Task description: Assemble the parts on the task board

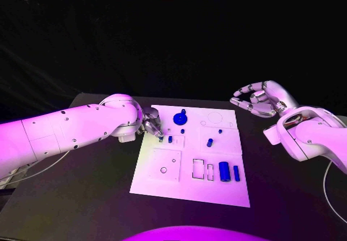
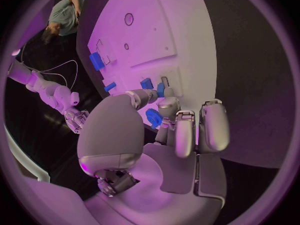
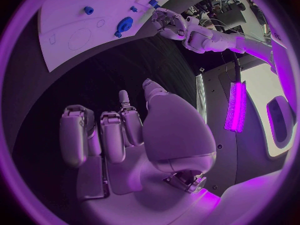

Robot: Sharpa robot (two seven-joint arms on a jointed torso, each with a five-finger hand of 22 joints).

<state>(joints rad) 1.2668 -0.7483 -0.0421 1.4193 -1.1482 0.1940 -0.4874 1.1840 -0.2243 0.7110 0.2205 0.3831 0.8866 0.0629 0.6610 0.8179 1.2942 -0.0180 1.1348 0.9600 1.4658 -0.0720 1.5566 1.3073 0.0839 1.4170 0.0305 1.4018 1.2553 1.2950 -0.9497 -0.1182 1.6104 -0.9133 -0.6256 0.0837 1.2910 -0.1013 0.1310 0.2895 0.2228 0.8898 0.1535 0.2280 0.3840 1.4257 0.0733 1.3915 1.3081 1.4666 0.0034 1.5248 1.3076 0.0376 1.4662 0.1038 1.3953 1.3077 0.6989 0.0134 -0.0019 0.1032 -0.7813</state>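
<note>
left hand (image 1: 150,124): parked at the task board's (image 1: 189,193) left edge, fingertips down by a small blue peg (image 1: 170,139). Can't tell if it's pinching anything, looks like it's lining up a part.
blue parts: round disc (image 1: 180,118) near the top, two bars (image 1: 225,171) low right, waiting.
right hand (image 1: 260,98): fingers curled, holding nothing, off the board's top right corner, probably keeping clear.

A flat matte black table (image 1: 87,201) carries a white rectangular task board (image 1: 189,187), lying flat near its middle, apparently turned slightly askew to the table's edges.
</note>
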